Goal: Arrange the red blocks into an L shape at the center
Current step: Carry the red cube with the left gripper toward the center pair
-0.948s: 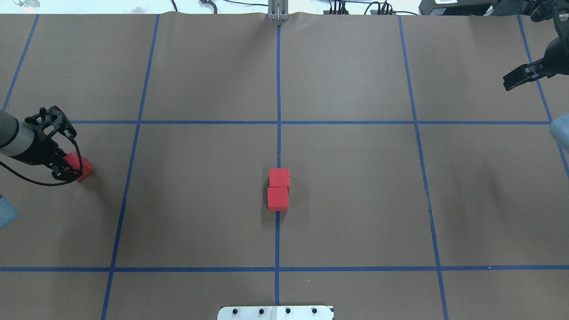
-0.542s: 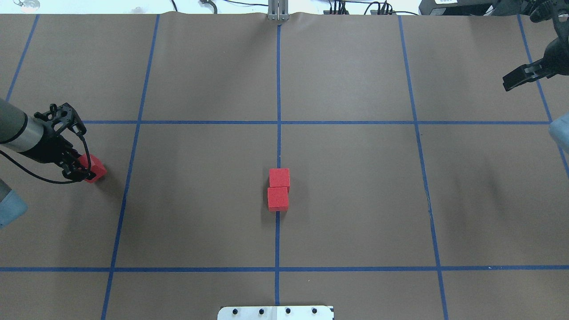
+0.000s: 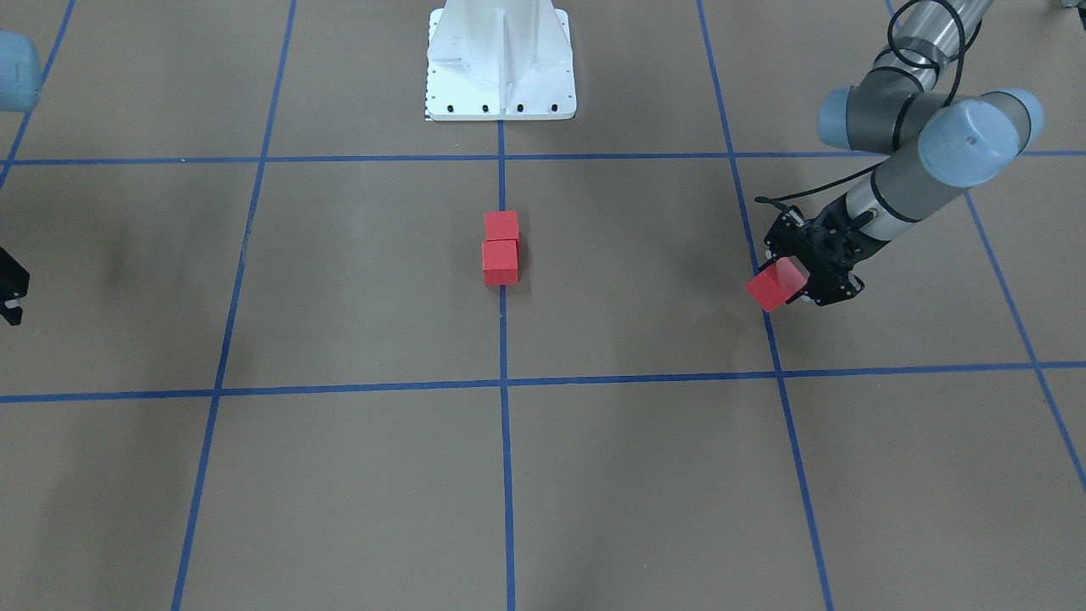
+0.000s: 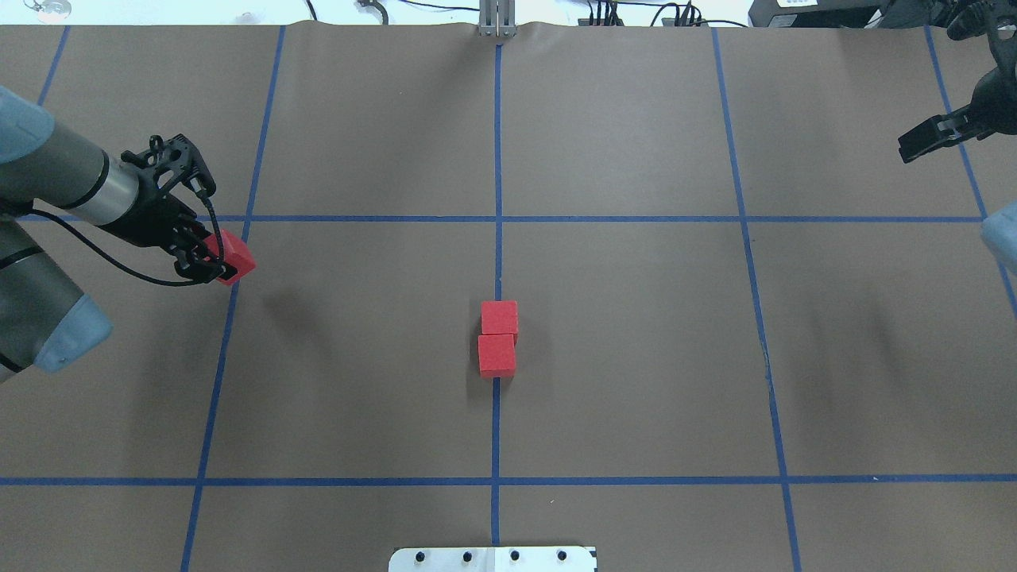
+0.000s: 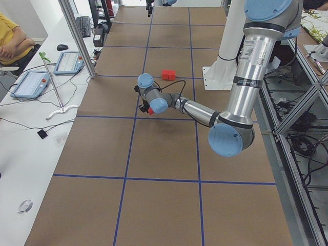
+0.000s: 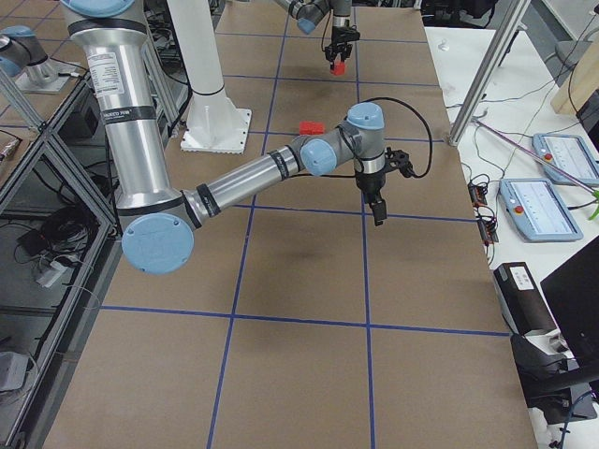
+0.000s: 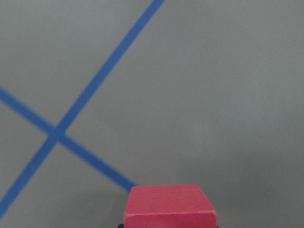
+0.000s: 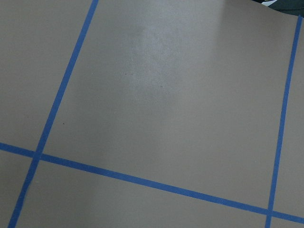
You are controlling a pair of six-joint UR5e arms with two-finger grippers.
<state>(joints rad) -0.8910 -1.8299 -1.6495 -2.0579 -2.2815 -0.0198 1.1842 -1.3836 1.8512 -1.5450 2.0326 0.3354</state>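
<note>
Two red blocks touch each other on the middle vertical line of the center (image 4: 497, 262), the far one (image 4: 499, 317) (image 3: 501, 226) and the near one (image 4: 496, 355) (image 3: 500, 262). My left gripper (image 4: 221, 263) (image 3: 796, 284) is shut on the third red block (image 4: 237, 255) (image 3: 769, 289) and holds it tilted above the table, over the left grid line. That block fills the bottom of the left wrist view (image 7: 168, 206). My right gripper (image 4: 912, 148) hangs at the far right, is open and holds nothing.
The white robot base (image 3: 501, 59) stands at the table's near edge, and its plate shows in the overhead view (image 4: 493, 558). A metal post (image 4: 496, 20) stands at the far edge. Brown paper with blue tape lines lies between the held block and the pair.
My left gripper has risen and moved right and away from the robot with the red block in it, reaching the left grid line. The right gripper and the two center blocks have not moved.
</note>
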